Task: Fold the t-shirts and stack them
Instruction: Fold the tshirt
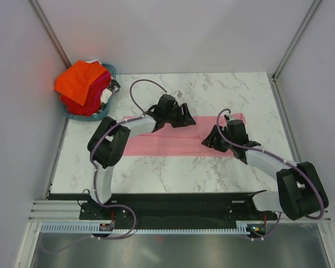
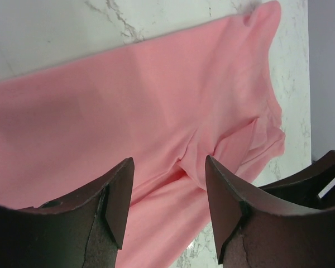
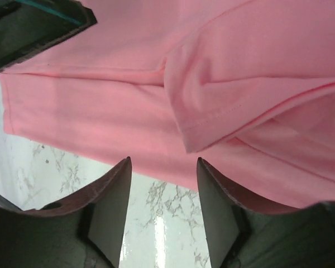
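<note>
Looking down from the top: seeing the pink t-shirt (image 1: 173, 146) lying flat in the middle of the white marble surface (image 1: 173, 178), long way running from 9 to 3 o'clock. Finding the left fingers (image 1: 185, 118) at its 12 o'clock edge and the right fingers (image 1: 211, 139) over its 3 o'clock half, both close above the cloth, neither clearly nearer. Spotting a teal basket (image 1: 72, 113) far off at 10 o'clock, piled with orange and red t-shirts (image 1: 81, 84).

Peeking through the left wrist: fingers spread apart, holding nothing. Soft pink cloth right below, mostly smooth, with a small bunched wrinkle between the tips and a sleeve folded over toward 3 o'clock.

Peeking through the right wrist: fingers spread apart too, empty. Pink cloth filling 12 o'clock, with a stitched hem flap folded over on itself; bare shiny marble at 6 o'clock. Probably calling for a pinch on that loose folded edge, then a fold across the long way. Floppy stuff, likely to sag and slip.
</note>
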Controlling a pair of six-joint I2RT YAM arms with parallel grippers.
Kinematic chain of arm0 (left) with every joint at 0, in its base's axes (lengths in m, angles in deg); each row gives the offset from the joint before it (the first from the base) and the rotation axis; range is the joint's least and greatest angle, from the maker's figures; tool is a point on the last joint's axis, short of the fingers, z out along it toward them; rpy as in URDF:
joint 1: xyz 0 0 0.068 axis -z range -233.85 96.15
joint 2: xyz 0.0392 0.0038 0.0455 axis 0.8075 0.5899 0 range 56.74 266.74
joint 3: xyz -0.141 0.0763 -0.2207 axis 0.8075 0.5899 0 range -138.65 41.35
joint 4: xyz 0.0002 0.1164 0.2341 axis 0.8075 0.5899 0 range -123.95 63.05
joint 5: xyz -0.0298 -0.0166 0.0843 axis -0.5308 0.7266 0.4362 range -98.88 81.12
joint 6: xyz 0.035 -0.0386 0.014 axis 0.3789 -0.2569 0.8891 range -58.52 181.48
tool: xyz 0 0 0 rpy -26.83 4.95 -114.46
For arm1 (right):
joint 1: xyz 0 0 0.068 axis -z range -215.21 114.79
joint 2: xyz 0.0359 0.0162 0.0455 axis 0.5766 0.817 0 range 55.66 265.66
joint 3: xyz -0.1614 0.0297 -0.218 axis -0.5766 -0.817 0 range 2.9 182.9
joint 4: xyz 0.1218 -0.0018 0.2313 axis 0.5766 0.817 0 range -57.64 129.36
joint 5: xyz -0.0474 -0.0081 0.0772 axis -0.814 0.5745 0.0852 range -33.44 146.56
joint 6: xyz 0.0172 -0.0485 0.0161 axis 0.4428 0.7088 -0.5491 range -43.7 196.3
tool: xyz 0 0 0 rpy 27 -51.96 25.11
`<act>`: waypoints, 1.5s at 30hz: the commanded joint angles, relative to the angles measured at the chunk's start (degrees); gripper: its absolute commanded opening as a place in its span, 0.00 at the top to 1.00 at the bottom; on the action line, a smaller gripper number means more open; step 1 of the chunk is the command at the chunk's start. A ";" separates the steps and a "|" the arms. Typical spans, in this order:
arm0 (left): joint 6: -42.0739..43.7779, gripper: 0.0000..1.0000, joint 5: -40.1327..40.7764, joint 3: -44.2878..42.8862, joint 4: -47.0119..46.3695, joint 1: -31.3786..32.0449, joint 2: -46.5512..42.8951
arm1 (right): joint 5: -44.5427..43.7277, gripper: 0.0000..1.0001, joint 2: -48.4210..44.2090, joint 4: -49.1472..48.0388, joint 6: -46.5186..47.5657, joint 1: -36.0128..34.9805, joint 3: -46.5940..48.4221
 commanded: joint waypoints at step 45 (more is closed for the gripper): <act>-24.50 0.49 15.71 -1.80 1.39 16.26 2.27 | -24.13 0.64 -13.22 7.29 -10.64 11.69 0.91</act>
